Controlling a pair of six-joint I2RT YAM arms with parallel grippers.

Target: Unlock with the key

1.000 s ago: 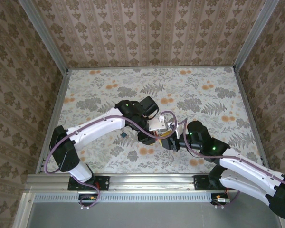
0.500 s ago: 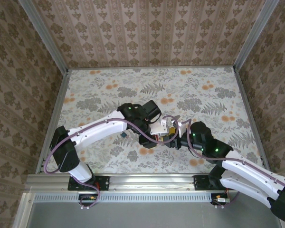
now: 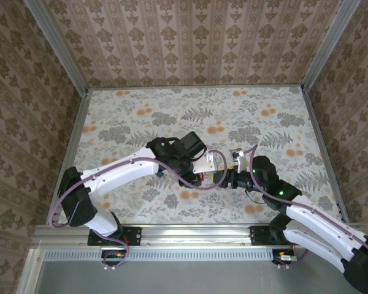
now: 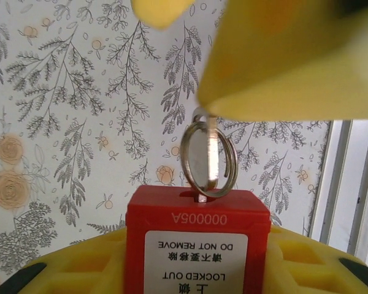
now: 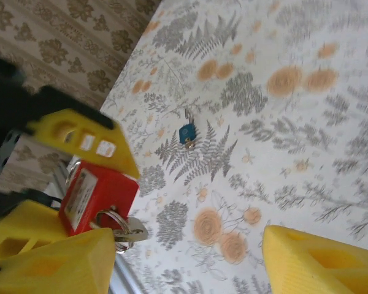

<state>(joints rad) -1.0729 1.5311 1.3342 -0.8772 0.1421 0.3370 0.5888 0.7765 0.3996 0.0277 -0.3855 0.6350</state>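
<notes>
Right end effector (image 5: 190,245) wider than before, key (image 5: 187,133) right by its fingertips

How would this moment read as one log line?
left claw: gripping padlock | right claw: open by ring | blue key: on table

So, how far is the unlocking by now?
Done: the left gripper clamps the red padlock, and a metal key on a ring sits in its keyhole. In hand: the right gripper stands open beside that key. Left: whether the lock has opened cannot be told. A blue-headed key lies on the table.
</notes>
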